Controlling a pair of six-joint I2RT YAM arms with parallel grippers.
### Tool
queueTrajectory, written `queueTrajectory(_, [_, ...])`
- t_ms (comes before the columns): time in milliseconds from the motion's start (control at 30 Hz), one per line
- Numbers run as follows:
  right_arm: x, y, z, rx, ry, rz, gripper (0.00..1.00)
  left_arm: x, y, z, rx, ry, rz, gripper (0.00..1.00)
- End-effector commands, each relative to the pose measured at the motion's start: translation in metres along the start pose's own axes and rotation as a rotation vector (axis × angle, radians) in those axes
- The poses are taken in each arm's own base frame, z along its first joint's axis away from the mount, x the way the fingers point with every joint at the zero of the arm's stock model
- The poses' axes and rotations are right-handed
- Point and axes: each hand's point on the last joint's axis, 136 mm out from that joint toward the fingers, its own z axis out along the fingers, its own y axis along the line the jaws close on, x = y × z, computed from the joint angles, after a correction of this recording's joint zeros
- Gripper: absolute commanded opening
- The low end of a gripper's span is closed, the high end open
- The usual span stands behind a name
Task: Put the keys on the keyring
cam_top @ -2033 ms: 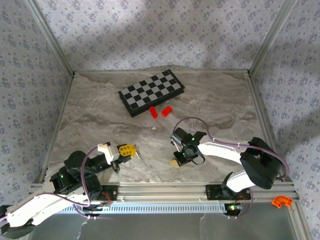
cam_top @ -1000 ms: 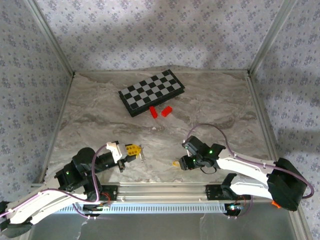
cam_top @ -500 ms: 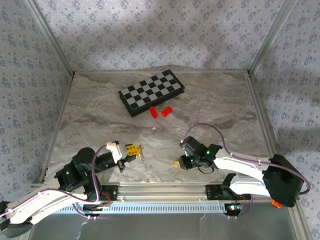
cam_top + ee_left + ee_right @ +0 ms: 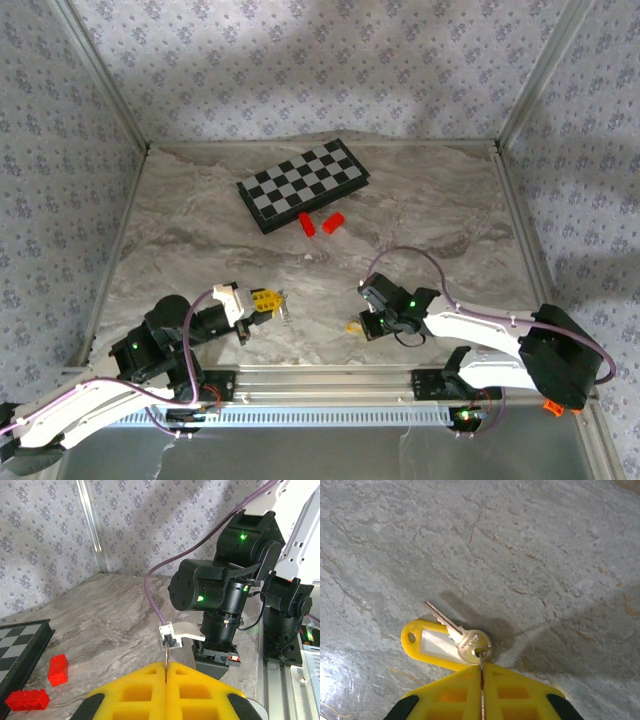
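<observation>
**Left hand** [image 4: 270, 298]: positioned close to the near edge of the surface [image 4: 200, 220], left of centre. It is pressed together on a thin metal strand that projects past its tips. I judge this strand to be the keyring [image 4: 285, 313]. It is held out toward the other arm, apparently presented for threading.

**Right hand** [image 4: 481, 670]: close to the near edge, right of centre, low over the surface. Its yellow fingers [image 4: 520, 692] are closed tight, pinching the keys [image 4: 470, 645] by a fine wire loop through the silver key's head. The key and its yellow tag [image 4: 427, 642] hang just off the surface, so the grip reads as the start of a lift, not a carry. Keys and keyring are well apart.

**Surface:** grey, marbled, matt. A chessboard [image 4: 305, 183] lies toward the far edge, with two red blocks [image 4: 333, 222] just beside its near side.

**Room:** patterned wallpaper panels [image 4: 300, 70] enclose three sides, and an aluminium rail [image 4: 330, 383] runs along the near edge.
</observation>
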Motion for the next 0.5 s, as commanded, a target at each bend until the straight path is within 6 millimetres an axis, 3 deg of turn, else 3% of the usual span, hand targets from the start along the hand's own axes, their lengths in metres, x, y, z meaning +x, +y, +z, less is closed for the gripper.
queueTrajectory(0, [-0.011,0.005,-0.005,0.009,-0.026,-0.025,0.06,-0.026,-0.003,-0.004,0.015,-0.091,0.025,0.0])
queueTrajectory(267, [-0.002,0.0,-0.011,0.077,0.027,-0.023,0.0,-0.023,-0.003,-0.003,0.013,-0.084,0.025,0.0])
queueTrajectory(467, [0.026,-0.009,-0.015,0.151,0.193,0.015,0.0,-0.021,-0.002,-0.001,0.009,-0.08,0.031,0.0])
